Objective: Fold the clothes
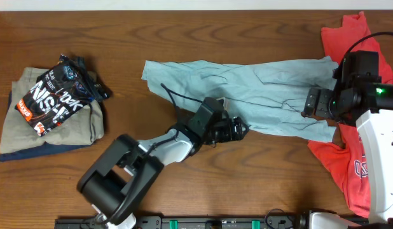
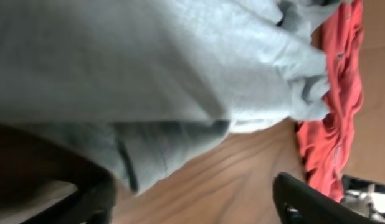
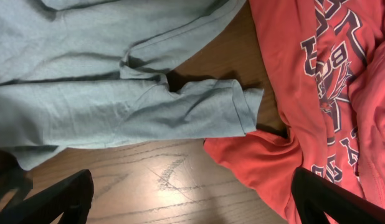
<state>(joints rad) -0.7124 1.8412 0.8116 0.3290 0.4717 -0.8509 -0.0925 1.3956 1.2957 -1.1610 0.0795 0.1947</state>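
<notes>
Blue-grey T-shirt [image 1: 260,89] plain. Black shirt [image 1: 56,95] print partly reads "NISH". Red T-shirt [image 3: 329,81] lettering illegible. Left gripper [image 2: 195,196], right gripper [image 3: 192,193]: both released, spread wide.

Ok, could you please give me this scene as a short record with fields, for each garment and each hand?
blue T-shirt: crumpled across the table middle, not yet folded
red T-shirt: at the right edge, beside the blue shirt's end
black printed shirt: on a folded pile, far left
left hand: open, at the blue shirt's near edge
right hand: open, above the table, by the blue sleeve
</notes>
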